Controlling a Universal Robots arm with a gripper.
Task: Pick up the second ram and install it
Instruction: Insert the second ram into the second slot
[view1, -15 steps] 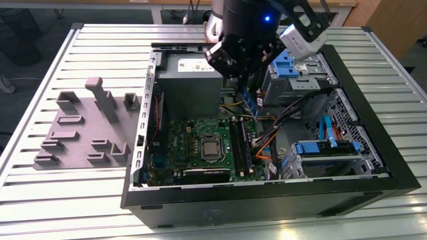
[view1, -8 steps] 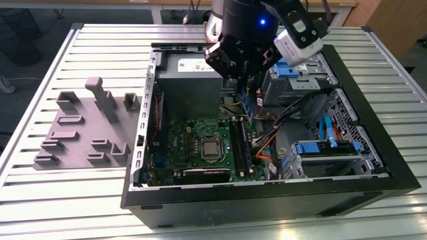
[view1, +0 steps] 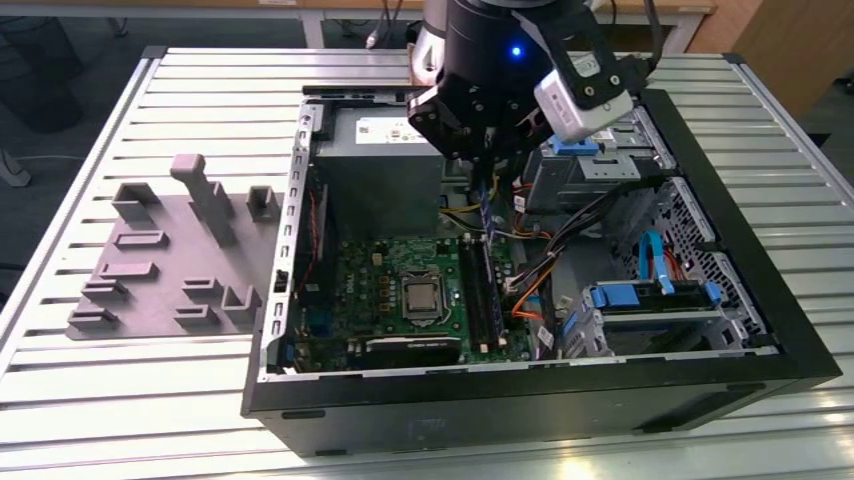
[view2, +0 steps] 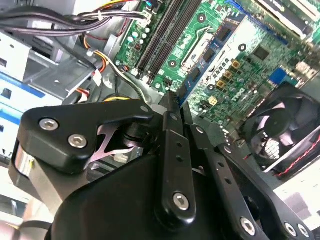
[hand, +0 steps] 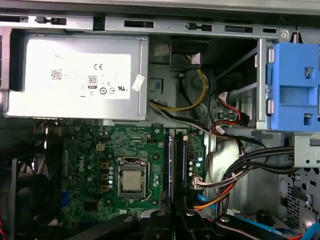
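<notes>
Closed on the second ram, the end effector points straight down into the open black steel computer case. The stick is a slim dark strip seen edge-on, upright, hanging below the fingertips. It sits above the far end of the long black slot rails, and I cannot tell whether its lower edge touches them.

The glossy black arm stands vertical over the far half of the case. A white camera block sits on its side toward the exterior view's right. In both wrist views the matte black bolted finger links draw together to a narrow tip.

The rails run near-to-far along the right edge of the green motherboard, which is studded with small parts. A square silver processor lies just to their left. A plain grey metal power supply box fills the far left corner. Bundled black, yellow and orange cables spill to the right of the rails, with a blue plastic drive caddy beyond them.

On the ribbed metal table, a grey plastic fixture plate with upright blocks lies left of the case.
</notes>
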